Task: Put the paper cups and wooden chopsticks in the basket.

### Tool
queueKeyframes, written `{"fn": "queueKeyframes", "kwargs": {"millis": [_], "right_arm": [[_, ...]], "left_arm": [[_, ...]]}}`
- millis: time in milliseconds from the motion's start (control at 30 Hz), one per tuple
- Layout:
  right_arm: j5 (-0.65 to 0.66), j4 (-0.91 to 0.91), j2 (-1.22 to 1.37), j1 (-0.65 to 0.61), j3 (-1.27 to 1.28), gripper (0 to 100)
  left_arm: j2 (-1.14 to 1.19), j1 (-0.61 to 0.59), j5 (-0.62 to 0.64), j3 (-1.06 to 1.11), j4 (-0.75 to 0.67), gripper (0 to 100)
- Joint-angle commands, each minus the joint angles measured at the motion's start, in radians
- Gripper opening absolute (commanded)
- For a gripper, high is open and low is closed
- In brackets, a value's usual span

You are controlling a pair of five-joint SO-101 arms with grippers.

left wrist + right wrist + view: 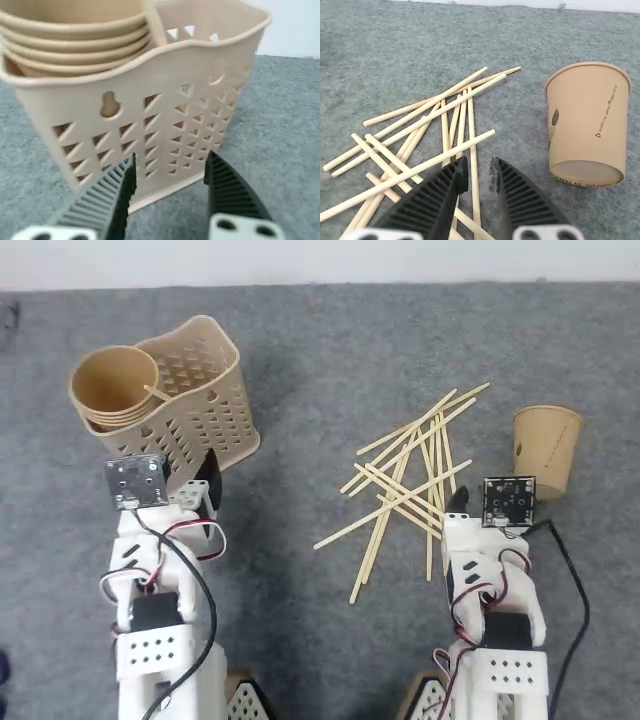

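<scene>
Partly done: a stack of paper cups (115, 385) sits in the basket (215, 410) at far left, with one chopstick (158, 394) apparently leaning in beside the stack. Left to do: the loose wooden chopsticks (410, 480) lie in a crossed heap on the table right of centre, and one last paper cup (545, 450) lies, it seems on its side, at far right, well apart from the basket. Left gripper (171, 160) sits just near of the basket wall, jaws wide apart and empty; right gripper (479, 167) sits over the near edge of the heap, jaws only narrowly apart, holding nothing
</scene>
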Motion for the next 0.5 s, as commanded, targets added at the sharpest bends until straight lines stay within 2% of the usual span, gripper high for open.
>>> {"fn": "queueKeyframes", "kwargs": {"millis": [0,333,467], "right_arm": [[0.015,-0.018,-0.008,-0.005,-0.006,9.0],[0.015,-0.059,-0.005,-0.005,0.012,9.0],[0.015,-0.062,-0.008,-0.005,0.018,9.1]], "left_arm": [[-0.018,0.02,0.003,-0.002,-0.014,21],[-0.018,0.025,0.003,0.025,-0.021,21],[-0.018,0.081,-0.031,0.05,-0.021,21]]}}
